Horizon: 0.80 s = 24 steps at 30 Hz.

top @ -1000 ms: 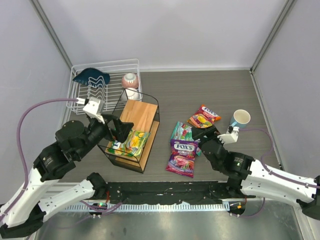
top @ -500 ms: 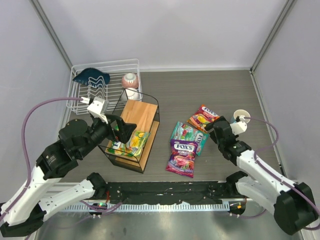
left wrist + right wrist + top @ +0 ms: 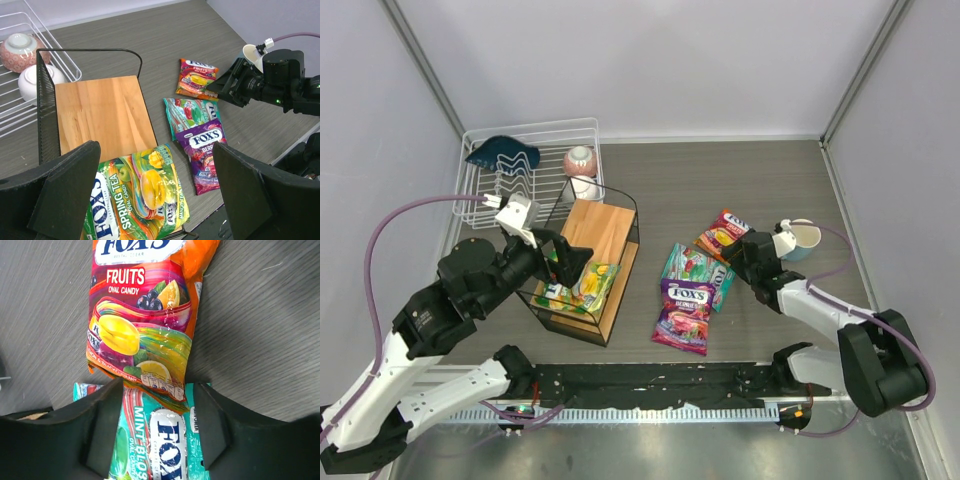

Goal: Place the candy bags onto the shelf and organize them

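Note:
The yellow-green candy bag (image 3: 582,285) lies flat on the upper board of the shelf (image 3: 605,225); the left wrist view shows it too (image 3: 135,197). My left gripper (image 3: 568,262) hangs open well above it, jaws wide, holding nothing. The orange-red bag (image 3: 725,232), teal bag (image 3: 690,265) and purple bag (image 3: 685,315) lie overlapped on the table, right of the shelf. My right gripper (image 3: 740,252) is open and low, its jaws straddling the teal bag's top (image 3: 160,440) at the orange-red bag's lower edge (image 3: 140,325).
A white wire dish rack (image 3: 520,175) stands at the back left with a blue item (image 3: 502,153), a pink bowl (image 3: 579,160) and a white bowl (image 3: 585,187). A blue-and-white cup (image 3: 805,238) stands close behind my right wrist. Walls enclose the table.
My right arm has folded in and its gripper has swung back toward the orange-red and teal bags. My left gripper stayed almost still over the yellow-green bag. The bags have not moved.

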Available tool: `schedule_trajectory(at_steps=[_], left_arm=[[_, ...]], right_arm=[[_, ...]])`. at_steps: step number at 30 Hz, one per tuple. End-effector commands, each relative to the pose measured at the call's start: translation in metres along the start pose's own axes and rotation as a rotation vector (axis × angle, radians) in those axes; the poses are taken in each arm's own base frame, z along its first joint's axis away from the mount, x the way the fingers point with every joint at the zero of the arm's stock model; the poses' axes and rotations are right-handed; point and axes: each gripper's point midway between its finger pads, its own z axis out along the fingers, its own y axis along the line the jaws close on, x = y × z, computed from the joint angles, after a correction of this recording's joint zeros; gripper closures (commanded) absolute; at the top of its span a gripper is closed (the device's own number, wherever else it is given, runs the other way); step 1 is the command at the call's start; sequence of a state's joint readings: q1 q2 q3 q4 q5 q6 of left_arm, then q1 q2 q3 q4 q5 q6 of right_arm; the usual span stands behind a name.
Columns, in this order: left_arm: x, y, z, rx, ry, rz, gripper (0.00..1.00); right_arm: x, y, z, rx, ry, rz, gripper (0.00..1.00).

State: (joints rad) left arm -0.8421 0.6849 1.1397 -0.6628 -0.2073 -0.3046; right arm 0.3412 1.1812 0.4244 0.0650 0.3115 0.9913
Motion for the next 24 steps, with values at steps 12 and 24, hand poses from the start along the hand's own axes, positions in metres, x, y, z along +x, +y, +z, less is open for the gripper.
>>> schedule_trajectory(at_steps=[12, 24], left_arm=[[-0.007, -0.007, 0.004, 0.034, -0.026, 0.007, 0.00], [-0.004, -0.011, 0.008, 0.054, -0.024, -0.003, 0.00]], right_arm=[[-0.038, 0.028, -0.016, -0.126, -0.135, -0.039, 0.99], [-0.038, 0.033, -0.024, -0.131, -0.107, -0.070, 0.40]])
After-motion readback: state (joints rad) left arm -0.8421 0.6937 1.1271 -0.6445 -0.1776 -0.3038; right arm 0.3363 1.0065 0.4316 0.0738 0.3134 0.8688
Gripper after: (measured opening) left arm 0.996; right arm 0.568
